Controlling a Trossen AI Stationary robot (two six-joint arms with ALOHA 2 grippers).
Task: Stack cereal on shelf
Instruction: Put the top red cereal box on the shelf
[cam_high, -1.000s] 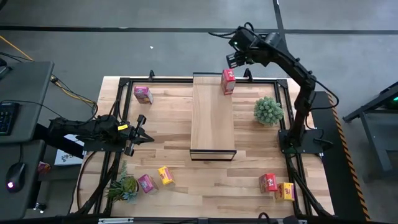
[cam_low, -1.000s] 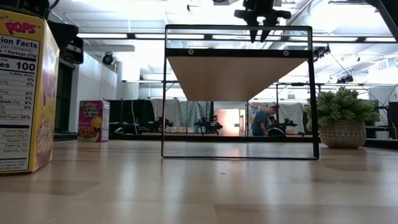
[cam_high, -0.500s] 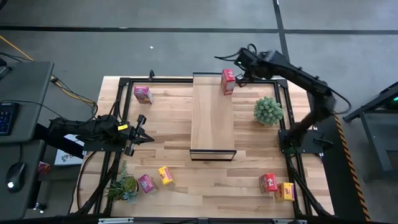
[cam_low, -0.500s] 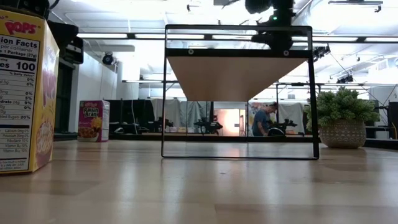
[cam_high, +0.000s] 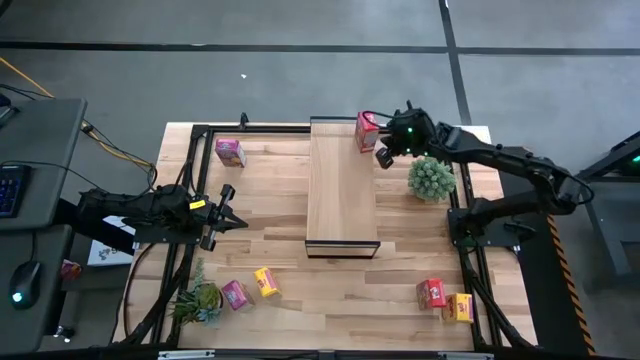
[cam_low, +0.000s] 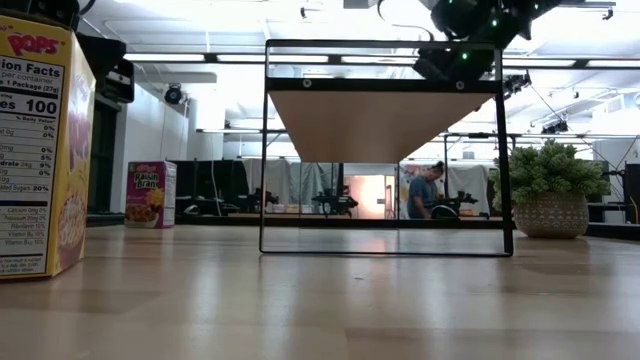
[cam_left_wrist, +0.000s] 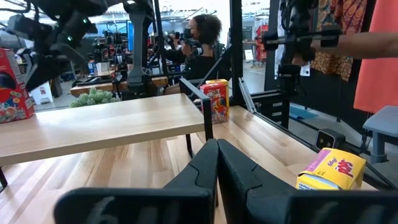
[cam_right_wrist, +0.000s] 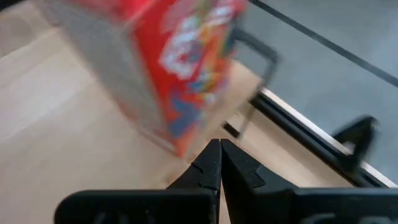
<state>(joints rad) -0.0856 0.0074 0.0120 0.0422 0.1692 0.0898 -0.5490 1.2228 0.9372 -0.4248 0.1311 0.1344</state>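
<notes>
1. Shelf (cam_high: 342, 185): long pale plank in a dark frame, stood mid-table, running from the far edge toward the near side; seen from below in the low view (cam_low: 380, 110).
2. Red cereal box (cam_high: 367, 130): stood upright on the shelf's far right corner; blurred but plainly red in the right wrist view (cam_right_wrist: 180, 62); also visible at the plank's far end in the left wrist view (cam_left_wrist: 13, 87).
3. Right gripper (cam_high: 384, 155): hung just beside the red box, off the shelf's right edge, near the round potted plant (cam_high: 431, 177); fingers (cam_right_wrist: 211, 163) pressed together with nothing between them, tips just short of the box.
4. Left gripper (cam_high: 226, 208): waited low over the table's left side, pointing toward the shelf; fingers (cam_left_wrist: 208, 163) closed tip to tip, empty.
5. Pink cereal box (cam_high: 230, 151): on the table at far left, apart from the shelf.
6. Near left: a pink box (cam_high: 235, 294) and a yellow box (cam_high: 266, 281) close together, beside a spiky green plant (cam_high: 200, 298).
7. Near right: a second red box (cam_high: 432, 293) and a yellow box (cam_high: 459, 307), apparently touching, though the high view was too coarse to be sure.
</notes>
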